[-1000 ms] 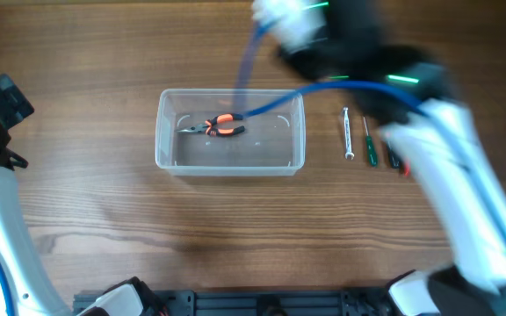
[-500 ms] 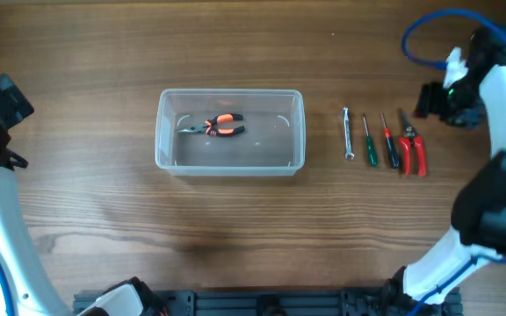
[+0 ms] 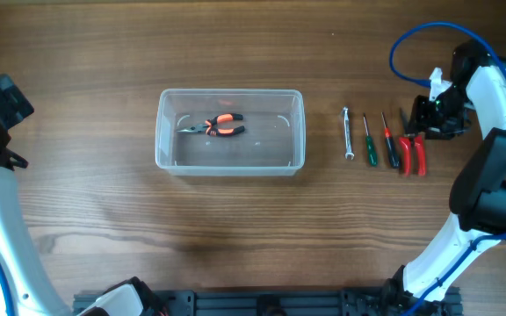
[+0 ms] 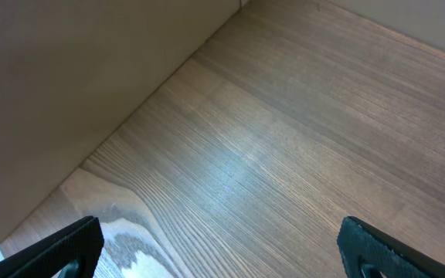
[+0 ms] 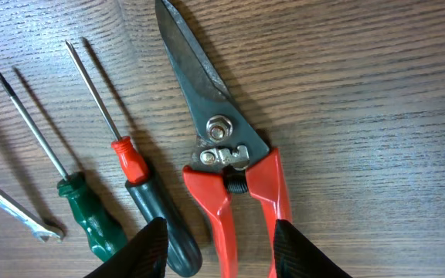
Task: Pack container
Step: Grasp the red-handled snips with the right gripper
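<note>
The clear plastic container (image 3: 230, 130) stands at the table's middle left and holds small orange-handled pliers (image 3: 215, 125). To its right lie a small spanner (image 3: 348, 133), a green screwdriver (image 3: 369, 142), a red and black screwdriver (image 3: 389, 142) and red-handled snips (image 3: 412, 146). My right gripper (image 3: 432, 118) is open right above the snips (image 5: 234, 174); its fingers (image 5: 219, 251) straddle the red handles, with the red and black screwdriver (image 5: 141, 189) and green screwdriver (image 5: 83, 212) to the left. My left gripper (image 4: 222, 247) is open and empty over bare wood at the far left.
The spanner's end (image 5: 22, 212) shows at the left edge of the right wrist view. A pale wall meets the table's edge (image 4: 153, 93) in the left wrist view. A black frame (image 3: 262, 303) runs along the table's front edge.
My right arm swung from above the container to the far right and has come down over the red-handled snips. The left arm has not moved.
</note>
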